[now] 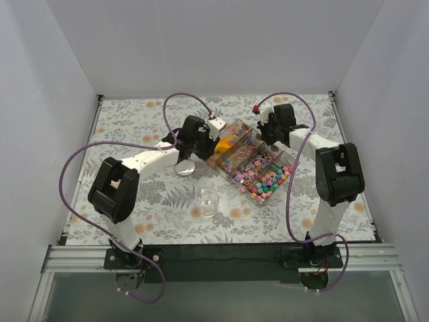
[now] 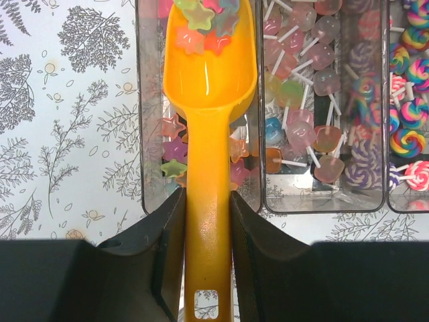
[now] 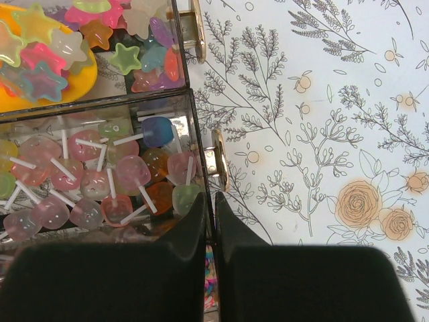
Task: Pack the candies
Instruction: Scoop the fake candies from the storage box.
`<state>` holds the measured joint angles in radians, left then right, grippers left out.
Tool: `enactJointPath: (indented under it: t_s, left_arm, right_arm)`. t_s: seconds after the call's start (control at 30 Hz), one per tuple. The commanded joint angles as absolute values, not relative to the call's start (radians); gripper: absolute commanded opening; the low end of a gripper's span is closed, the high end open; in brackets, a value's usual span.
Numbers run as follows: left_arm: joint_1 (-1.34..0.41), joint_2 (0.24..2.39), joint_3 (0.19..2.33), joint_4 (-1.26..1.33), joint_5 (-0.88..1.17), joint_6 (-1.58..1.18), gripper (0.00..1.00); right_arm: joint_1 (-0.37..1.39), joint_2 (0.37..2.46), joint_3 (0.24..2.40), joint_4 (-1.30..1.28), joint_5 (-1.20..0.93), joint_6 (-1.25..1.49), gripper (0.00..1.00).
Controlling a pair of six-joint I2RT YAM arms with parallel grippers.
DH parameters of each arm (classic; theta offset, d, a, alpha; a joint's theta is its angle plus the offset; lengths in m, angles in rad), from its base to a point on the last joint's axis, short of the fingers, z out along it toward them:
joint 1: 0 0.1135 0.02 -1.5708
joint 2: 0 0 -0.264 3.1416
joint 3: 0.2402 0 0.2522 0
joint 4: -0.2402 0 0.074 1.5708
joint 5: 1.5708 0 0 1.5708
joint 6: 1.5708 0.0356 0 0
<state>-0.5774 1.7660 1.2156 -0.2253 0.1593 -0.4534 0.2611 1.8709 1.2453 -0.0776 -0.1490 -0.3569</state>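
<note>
The small mixed-colour candies (image 1: pixel 261 176) lie sorted in a clear plastic compartment box (image 1: pixel 276 185). The box sits slantwise in the middle of the bench (image 1: pixel 134 127), which is covered by a white cloth printed with grey leaves and orange flowers. The box's far-left compartment holds translucent star candies (image 2: pixel 173 126) in pink, orange, green and purple. The next compartment holds pastel lollipops (image 2: pixel 315 87) on white sticks, and beyond those come swirled purple and rainbow ones. An orange plastic scoop (image 2: pixel 209 87) reaches into the star compartment with a small heap of stars in its bowl. The left claw (image 2: pixel 208 201) holds this scoop by its flat handle, one black finger pressed against each side. The right claw (image 3: pixel 210 201) is at the far edge of the box, its fingers pinched almost together on the thin clear side wall, which runs down into the slit between them. A metal latch (image 3: pixel 220 161) on that wall sits just beside the fingertips. On the near side of the box and apart from it, a small clear round cup (image 1: pixel 208 201) stands upright on the cloth. A smaller clear round piece (image 1: pixel 185 168) lies to its far left, close under the left arm; what it is I cannot tell.
</note>
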Motion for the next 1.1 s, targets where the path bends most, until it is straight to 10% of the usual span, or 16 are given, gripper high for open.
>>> enactJointPath:
  t_s: [0.0, 0.37, 0.73, 1.07]
  left_arm:
    - [-0.569, 1.678, 1.169, -0.104, 0.183, -0.48, 0.0]
    - [-0.563, 1.631, 1.101, -0.035, 0.193, -0.495, 0.0]
    - [-0.543, 1.537, 0.993, 0.089, 0.215, -0.531, 0.0]
    - [-0.525, 1.45, 0.936, 0.126, 0.236, -0.528, 0.0]
  right_arm:
    - [0.255, 1.888, 1.223, -0.009, -0.104, -0.328, 0.05]
    - [0.252, 1.878, 1.218, -0.009, -0.123, -0.314, 0.14]
    - [0.252, 1.83, 1.203, -0.009, -0.114, -0.311, 0.54]
    - [0.252, 1.727, 1.192, -0.023, -0.094, -0.267, 0.59]
